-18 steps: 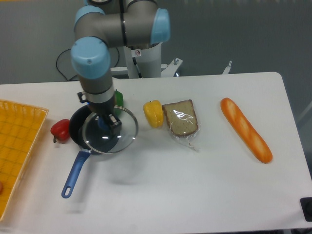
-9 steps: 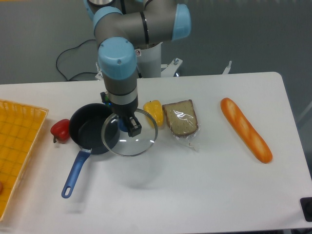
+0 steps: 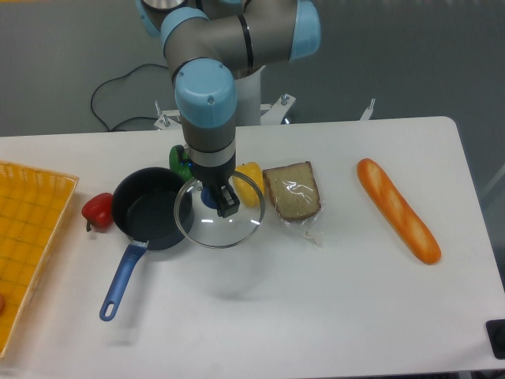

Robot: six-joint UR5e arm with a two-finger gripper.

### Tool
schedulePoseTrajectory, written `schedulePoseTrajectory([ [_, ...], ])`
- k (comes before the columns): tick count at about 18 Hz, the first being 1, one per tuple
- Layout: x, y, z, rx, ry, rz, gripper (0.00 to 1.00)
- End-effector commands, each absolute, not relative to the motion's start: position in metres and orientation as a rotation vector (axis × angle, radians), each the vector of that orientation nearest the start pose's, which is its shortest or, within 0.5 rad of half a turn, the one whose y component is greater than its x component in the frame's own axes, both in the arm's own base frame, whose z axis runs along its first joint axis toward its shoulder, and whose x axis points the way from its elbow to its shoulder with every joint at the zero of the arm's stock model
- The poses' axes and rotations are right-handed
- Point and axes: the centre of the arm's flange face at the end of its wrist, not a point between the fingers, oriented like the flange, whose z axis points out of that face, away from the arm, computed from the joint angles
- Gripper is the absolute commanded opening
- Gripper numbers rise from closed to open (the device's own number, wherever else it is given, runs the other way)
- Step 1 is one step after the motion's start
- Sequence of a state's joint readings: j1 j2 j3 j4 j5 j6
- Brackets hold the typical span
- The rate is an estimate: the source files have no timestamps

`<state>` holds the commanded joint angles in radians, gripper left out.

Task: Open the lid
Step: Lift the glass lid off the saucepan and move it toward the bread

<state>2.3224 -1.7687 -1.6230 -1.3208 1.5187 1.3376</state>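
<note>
The round clear glass lid (image 3: 218, 226) with a thin metal rim hangs in the air to the right of the dark blue saucepan (image 3: 150, 209). My gripper (image 3: 217, 197) is shut on the lid's blue centre knob, which is mostly hidden by the fingers. The lid's left edge just overlaps the pan's right rim in this view. The pan stands open on the white table, its blue handle (image 3: 120, 283) pointing toward the front left.
A red pepper (image 3: 97, 210) lies left of the pan, a green pepper (image 3: 178, 159) behind it, a yellow pepper (image 3: 250, 180) behind the lid. Wrapped bread slice (image 3: 293, 192) and baguette (image 3: 397, 208) lie to the right. An orange tray (image 3: 28, 237) sits at the left edge.
My gripper has carried the lid off the saucepan and to the right. The pan now stands uncovered and has not moved.
</note>
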Motion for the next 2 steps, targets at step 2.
schedulePoseTrajectory([
  [2, -0.2868, 0.5033, 0.3811, -2.97, 0.883, -0.046, 0.56],
])
